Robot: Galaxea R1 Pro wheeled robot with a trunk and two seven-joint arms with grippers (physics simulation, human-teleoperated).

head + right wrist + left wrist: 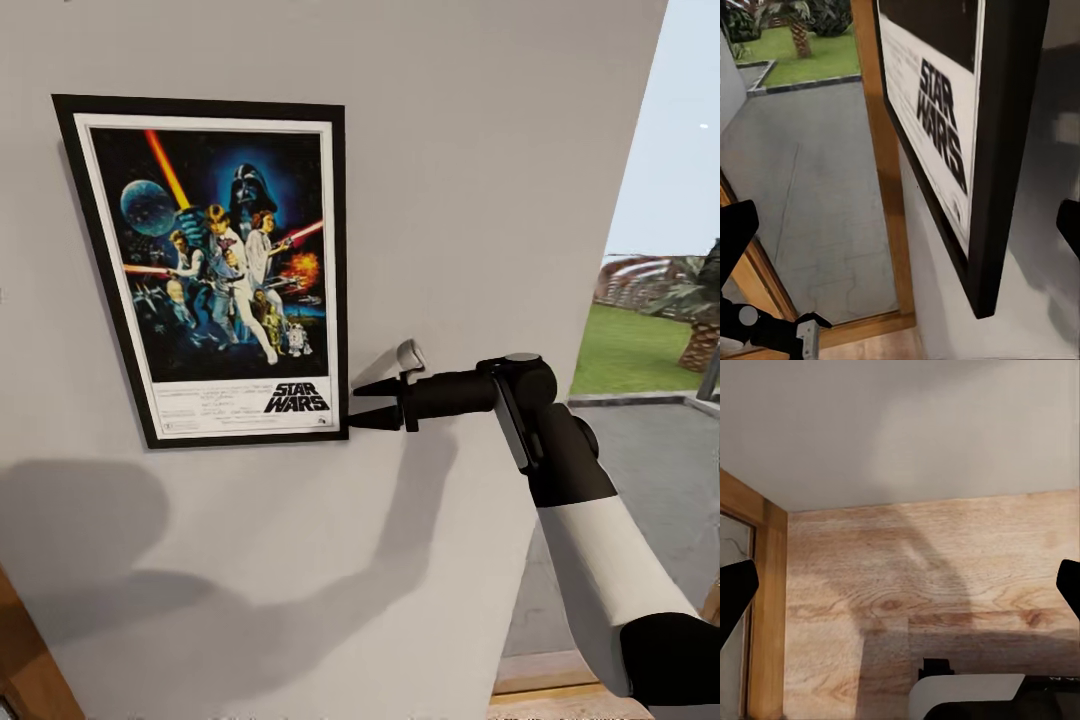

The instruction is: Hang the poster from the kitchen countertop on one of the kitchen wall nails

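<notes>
The pale grey wall (420,150) takes up most of the head view, and the poster (215,270) lies flat against it at about ten o'clock from the picture's centre, hanging straight. No nail can be seen; I judge one sits hidden behind the frame and carries it, since nothing grips the frame.

The right arm (600,550) reaches in from five o'clock, its wrist level so the right pincer (375,402) meets the poster's lower right corner edge-on. Its two fingers are spread, tips just beside or touching the frame edge; which, I cannot tell. In the right wrist view the corner (982,300) stands between the spread fingers, unpinched. This looks like a release with the hanging done, or nearly so.

The left pincer (900,592) is also spread, pointing down at the wooden floor (945,577), parked out of the way, carrying nothing.
</notes>
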